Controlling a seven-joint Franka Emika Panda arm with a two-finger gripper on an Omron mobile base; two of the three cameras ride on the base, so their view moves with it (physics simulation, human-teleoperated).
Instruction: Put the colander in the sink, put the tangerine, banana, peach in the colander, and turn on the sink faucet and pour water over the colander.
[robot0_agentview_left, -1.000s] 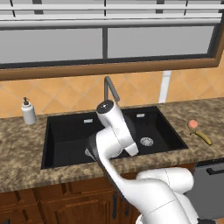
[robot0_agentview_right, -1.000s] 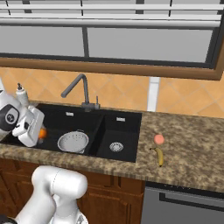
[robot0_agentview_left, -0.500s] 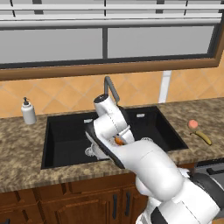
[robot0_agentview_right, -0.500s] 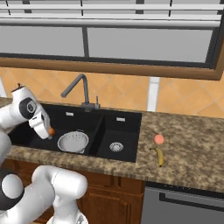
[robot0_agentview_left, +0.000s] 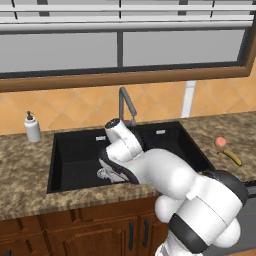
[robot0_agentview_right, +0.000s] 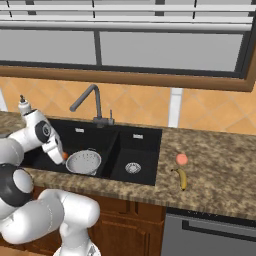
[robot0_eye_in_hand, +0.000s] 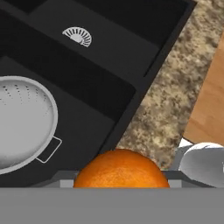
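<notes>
A white robot arm reaches over a black sink (robot0_agentview_right: 107, 150) set in a speckled stone desk (robot0_agentview_right: 215, 172). The tool (robot0_agentview_right: 61, 156), seen from the right base camera at the sink's near-left side, is closed on the tangerine (robot0_agentview_right: 65, 156), a small orange ball that sits just left of the colander (robot0_agentview_right: 84, 162). In the hand view the tangerine (robot0_eye_in_hand: 121, 168) sits pressed at the bottom of the frame, low between the tool's sides, with the colander (robot0_eye_in_hand: 22, 122) off to the left below it, its small rim handle pointing toward the desk.

The colander lies upright on the floor of the wider left basin, empty as far as the views show. From the left base camera the arm covers most of it, leaving a pale edge (robot0_agentview_left: 106, 174) showing beside the wrist.

The narrower right basin holds a round silver drain (robot0_agentview_right: 132, 168). The faucet (robot0_agentview_right: 90, 104) stands behind the sink with its bent spout angled out over the left basin; no water is visible. A white soap dispenser (robot0_agentview_left: 32, 127) stands on the desk to the sink's left.

The peach (robot0_agentview_right: 182, 159) and banana (robot0_agentview_right: 181, 178) lie on the desk right of the sink, close together, the peach farther back; whether they touch cannot be told.
</notes>
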